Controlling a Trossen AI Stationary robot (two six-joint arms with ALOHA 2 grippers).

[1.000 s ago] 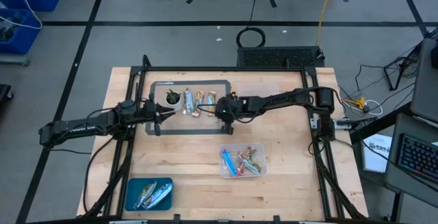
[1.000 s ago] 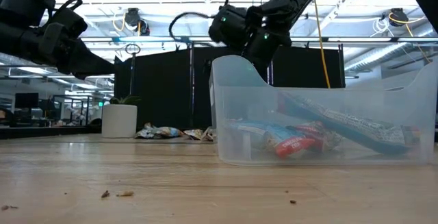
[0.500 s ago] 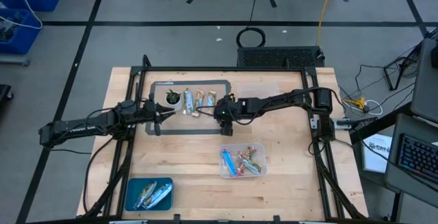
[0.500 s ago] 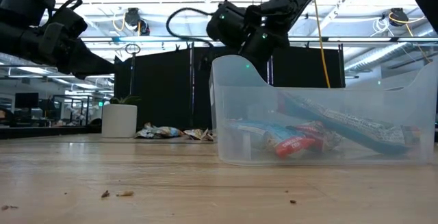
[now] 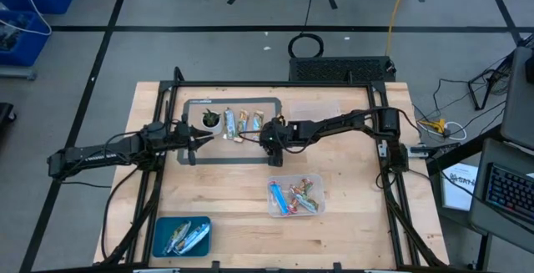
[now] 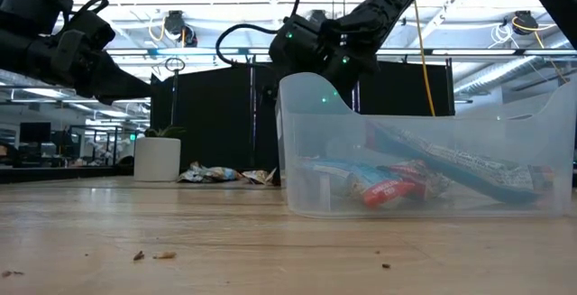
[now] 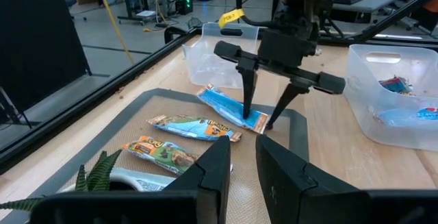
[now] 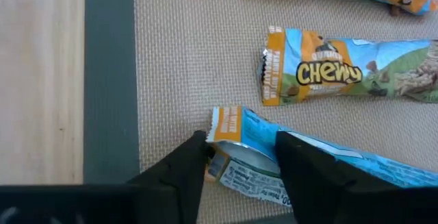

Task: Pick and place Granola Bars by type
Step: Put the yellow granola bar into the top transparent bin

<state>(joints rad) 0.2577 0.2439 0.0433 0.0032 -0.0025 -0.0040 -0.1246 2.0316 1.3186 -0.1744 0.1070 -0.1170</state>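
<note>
Blue granola bar (image 8: 321,162) sits between right end effector (image 8: 241,157) fingers, spread.

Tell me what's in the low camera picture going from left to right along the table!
White cup → pile of granola bars → clear bin with more bars inside.

Cut off at the right edge, lower right: blue bar (image 8: 328,162) straddled by right claw (image 8: 241,157).
</note>
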